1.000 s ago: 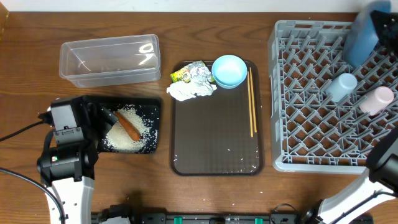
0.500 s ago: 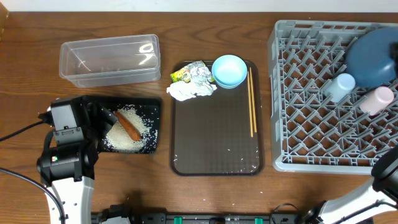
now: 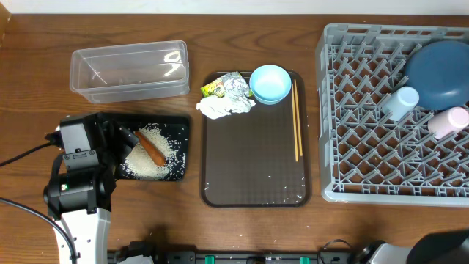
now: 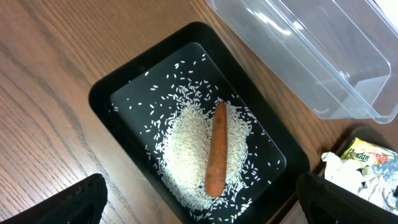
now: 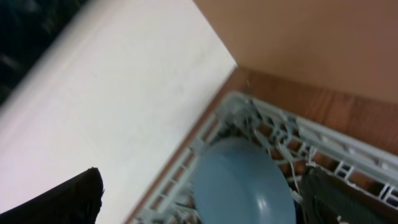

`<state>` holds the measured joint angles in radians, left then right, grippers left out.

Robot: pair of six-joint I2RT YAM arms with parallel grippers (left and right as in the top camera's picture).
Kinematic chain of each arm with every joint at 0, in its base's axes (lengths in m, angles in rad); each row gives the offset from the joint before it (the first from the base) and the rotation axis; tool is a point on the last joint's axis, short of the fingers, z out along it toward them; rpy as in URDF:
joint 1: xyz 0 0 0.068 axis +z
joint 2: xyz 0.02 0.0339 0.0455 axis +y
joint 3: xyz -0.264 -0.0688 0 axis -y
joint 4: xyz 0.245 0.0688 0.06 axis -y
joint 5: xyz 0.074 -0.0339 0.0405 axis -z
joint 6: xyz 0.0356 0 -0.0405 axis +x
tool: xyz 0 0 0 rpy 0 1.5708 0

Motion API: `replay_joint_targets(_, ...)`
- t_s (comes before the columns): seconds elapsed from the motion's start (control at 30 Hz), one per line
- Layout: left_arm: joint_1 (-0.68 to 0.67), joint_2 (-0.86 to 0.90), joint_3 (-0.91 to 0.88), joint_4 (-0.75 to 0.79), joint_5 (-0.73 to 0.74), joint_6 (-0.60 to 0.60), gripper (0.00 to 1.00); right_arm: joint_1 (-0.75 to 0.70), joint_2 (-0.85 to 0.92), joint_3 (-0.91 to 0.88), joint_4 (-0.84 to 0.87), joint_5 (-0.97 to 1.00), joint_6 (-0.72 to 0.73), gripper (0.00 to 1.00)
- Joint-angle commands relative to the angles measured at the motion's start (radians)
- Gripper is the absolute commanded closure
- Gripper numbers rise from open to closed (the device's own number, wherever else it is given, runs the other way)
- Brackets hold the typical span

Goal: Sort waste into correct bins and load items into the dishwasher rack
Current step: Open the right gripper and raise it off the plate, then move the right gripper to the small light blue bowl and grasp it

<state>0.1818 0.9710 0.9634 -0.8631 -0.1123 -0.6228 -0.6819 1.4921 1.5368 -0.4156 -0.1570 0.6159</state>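
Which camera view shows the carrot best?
The left wrist view: the carrot lies large and whole on the rice in the black tray. The overhead view shows it whole too, but much smaller. The right wrist view does not show it.

We see the overhead view's right edge cut off the dishwasher rack [image 3: 366, 147], the dark blue bowl [image 3: 438, 64] and the pink cup [image 3: 448, 122], while the left arm [image 3: 77, 147] hides the left end of the black tray [image 3: 186, 150]. Our right wrist view is blurred throughout; the left wrist view's edge crops the wrapper [image 4: 367, 155].
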Motion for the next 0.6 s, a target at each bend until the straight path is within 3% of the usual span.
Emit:
replay_joint_targets(0.0,0.003,0.002,0.001,0.000,-0.020,0.013,0.01,0.013,-0.075,0.005,0.002,-0.031,0.074,0.01)
replay_joint_targets(0.17,0.003,0.002,0.001,0.000,-0.020,0.013,0.01,0.054,-0.156,0.005,0.045,-0.485,0.111,0.01)
replay_joint_targets(0.27,0.003,0.002,0.001,0.000,-0.020,0.013,0.01,0.145,-0.159,0.005,0.140,-0.621,0.107,0.02)
replay_joint_targets(0.43,0.003,0.002,0.001,0.000,-0.020,0.013,0.01,0.404,-0.139,0.005,0.089,-0.486,-0.085,0.13)
replay_joint_targets(0.57,0.003,0.002,0.001,0.000,-0.020,0.013,0.01,0.668,-0.091,0.005,-0.049,-0.056,-0.256,0.22)
